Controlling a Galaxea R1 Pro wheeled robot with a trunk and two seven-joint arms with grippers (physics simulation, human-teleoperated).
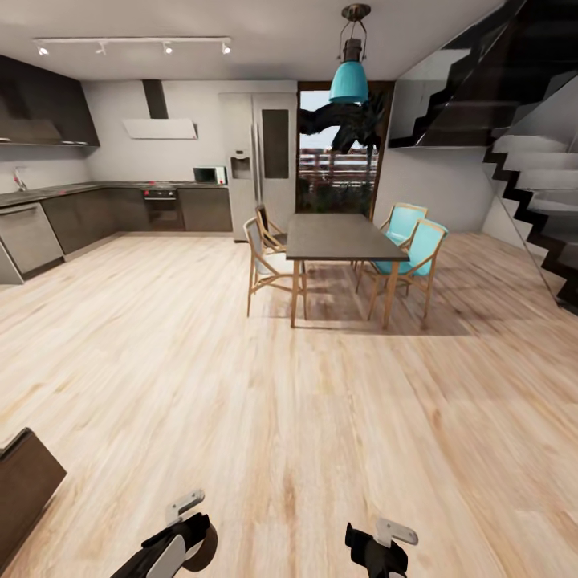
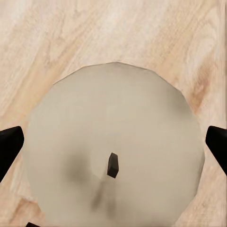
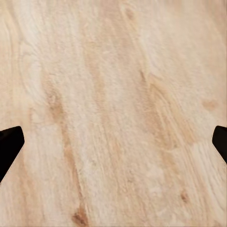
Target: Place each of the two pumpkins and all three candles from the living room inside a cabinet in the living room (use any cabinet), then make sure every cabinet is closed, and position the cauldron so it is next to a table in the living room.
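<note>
Head view: open-plan room, pale wood floor (image 1: 265, 401). Landmark is the dark dining table (image 1: 333, 237), mid-room, with wooden chairs (image 1: 269, 265) on its left side and turquoise chairs (image 1: 409, 249) on its right. Teal pendant lamp (image 1: 349, 80) hangs above it, kitchen cupboards (image 1: 104, 213) and fridge (image 1: 265, 156) left of and behind it, staircase (image 1: 522, 168) to its right. A dark brown corner (image 1: 24, 486), well in front-left of the table; can't tell what it is. Both arms low at the near edge: left gripper (image 1: 186, 507), right gripper (image 1: 393, 531).

Left wrist view: a whitish candle (image 2: 113, 151) with a dark wick sits between the left jaws, which stand wide; contact can't be told.

Right wrist view: right jaws spread wide, holding nothing, bare floor beyond.
</note>
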